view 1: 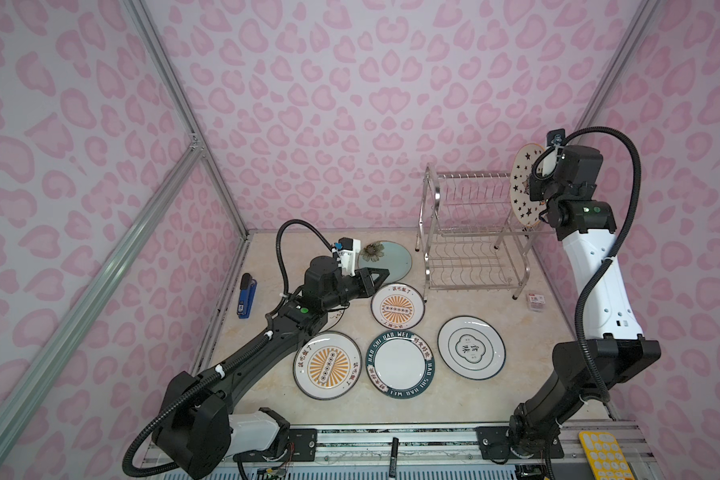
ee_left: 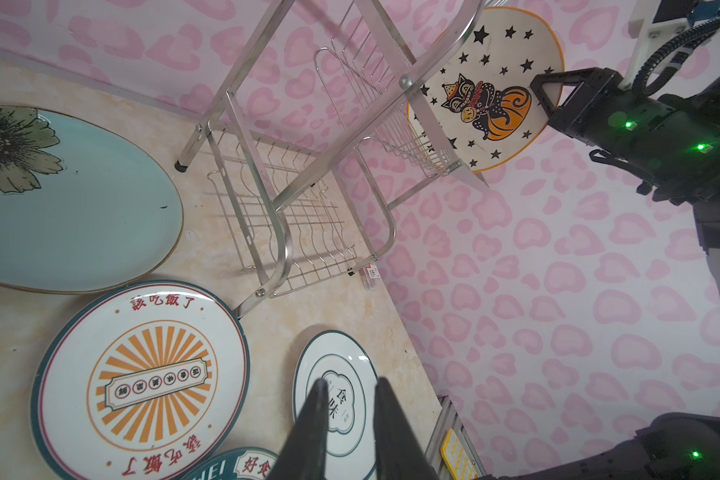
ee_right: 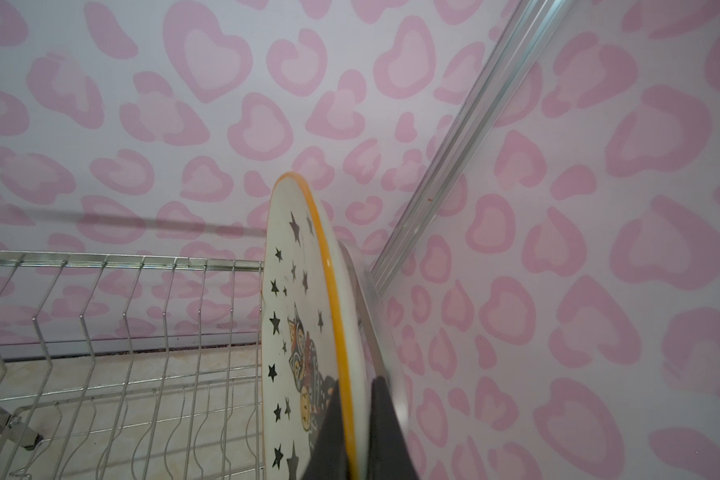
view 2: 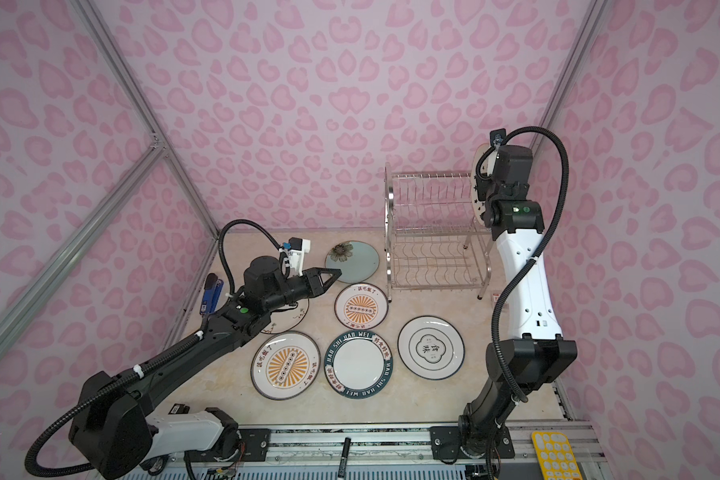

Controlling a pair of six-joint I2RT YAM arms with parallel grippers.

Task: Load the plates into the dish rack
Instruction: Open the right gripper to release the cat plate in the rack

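The right gripper [ee_right: 355, 382] pinches the round orange-rimmed star-and-cat ceramic plate [ee_left: 487, 104] upright at the right end of the two-tier chrome wire dish rack [view 1: 470, 176] — upper tier. The left gripper [ee_left: 350, 380] (fingers slightly parted, empty) hovers by the pale blue round flower plate [view 1: 391, 259].

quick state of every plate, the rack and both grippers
dish rack, upright, lower tier holds no plate
star-and-cat plate, held on edge at the rack's end
right gripper, shut on the star-and-cat plate
left gripper, slightly open, empty
pale blue flower plate, lying flat
far sunburst plate, lying flat
near sunburst plate, lying flat
teal lettered plate, lying flat
white emblem plate, lying flat
cream floral plate, flat, mostly hidden under left arm
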